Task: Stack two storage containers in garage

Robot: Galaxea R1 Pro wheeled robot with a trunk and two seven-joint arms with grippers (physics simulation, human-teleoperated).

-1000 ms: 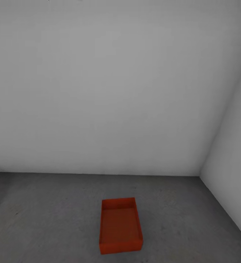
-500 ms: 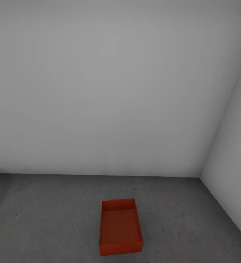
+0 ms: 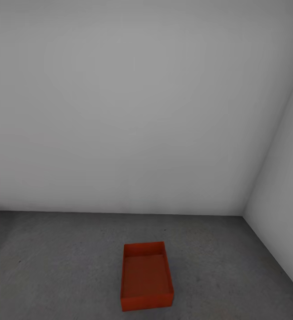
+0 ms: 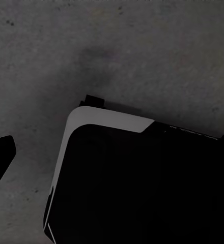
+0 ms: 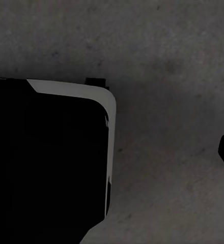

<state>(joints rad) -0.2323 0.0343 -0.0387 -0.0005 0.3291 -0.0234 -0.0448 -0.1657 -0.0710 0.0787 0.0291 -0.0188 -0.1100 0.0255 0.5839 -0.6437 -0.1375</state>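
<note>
1 orange-red storage container [image 3: 146, 276] sits open side up on the dark grey concrete floor [image 3: 53, 262] of the garage, near the corner where 2 plain white walls [image 3: 133, 111] meet. it stands apart from both walls, its long side running away from the robot, and it looks empty inside. the other container is still to come, so by my reading the job is about half done: this bin is the base and the stack has yet to be made.

both wrist views look down at the floor past the robot's dark base [image 4: 142, 188] with its pale rim. a small black tip shows at the edge of each of these views, maybe a finger, but too little to judge; i cannot tell whether either hand is released or clenched.

the risk from here lies in driving off. the bin is low and close ahead, so a careless turn of the base could knock it askew or shove it toward the wall, making the later stacking awkward.
</note>
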